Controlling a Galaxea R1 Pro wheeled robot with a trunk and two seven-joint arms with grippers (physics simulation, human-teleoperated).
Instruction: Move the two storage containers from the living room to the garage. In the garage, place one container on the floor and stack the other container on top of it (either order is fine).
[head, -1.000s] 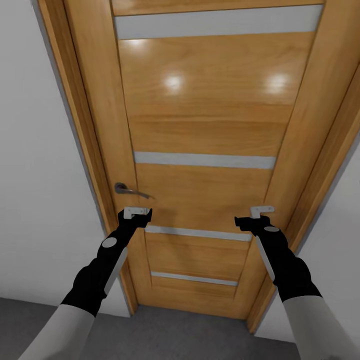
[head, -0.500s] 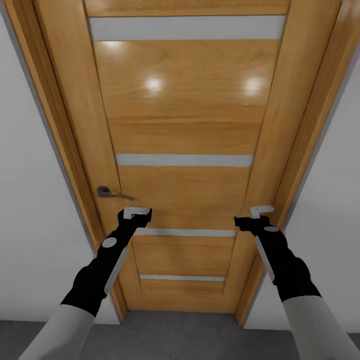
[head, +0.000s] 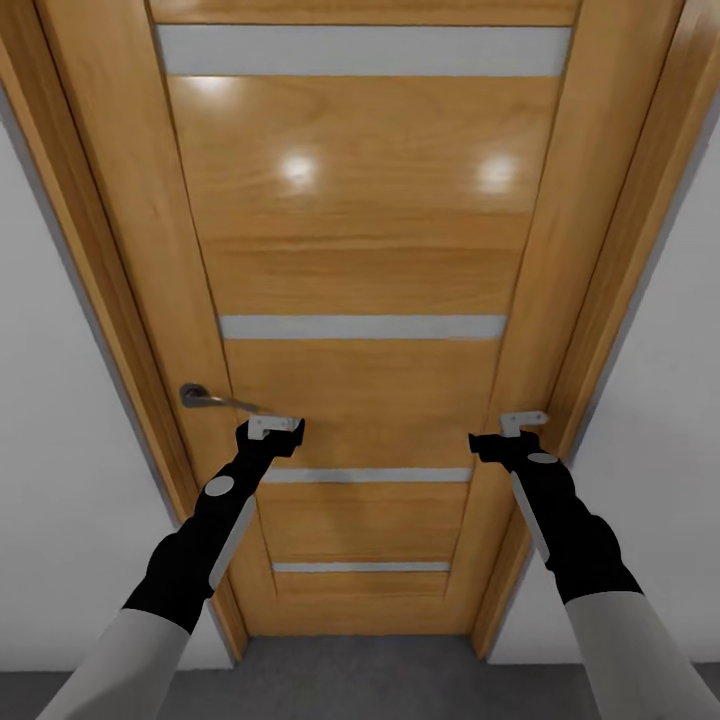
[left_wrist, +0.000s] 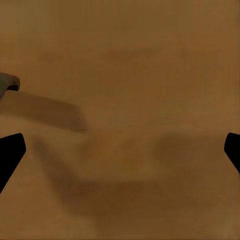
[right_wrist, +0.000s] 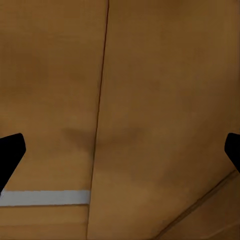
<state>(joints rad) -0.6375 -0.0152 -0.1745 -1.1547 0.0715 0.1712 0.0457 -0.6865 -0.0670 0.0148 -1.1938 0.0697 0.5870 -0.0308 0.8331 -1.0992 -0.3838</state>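
Wooden door (head: 370, 250), handle (head: 205, 397) beside left pincer (head: 275, 428)

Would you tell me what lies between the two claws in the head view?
In the head view, only bare wooden door panel spans between the left claw and right claw; a grey strip runs just below.

home interior, wooden panel door (head: 365, 270), white walls (head: 50, 400)

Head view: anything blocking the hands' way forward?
Yes: a closed wooden door spans the view right ahead of both arms. The left hand sits just beside its lever handle; the right hand is near the frame's right side. Both hands are open, holding nothing.
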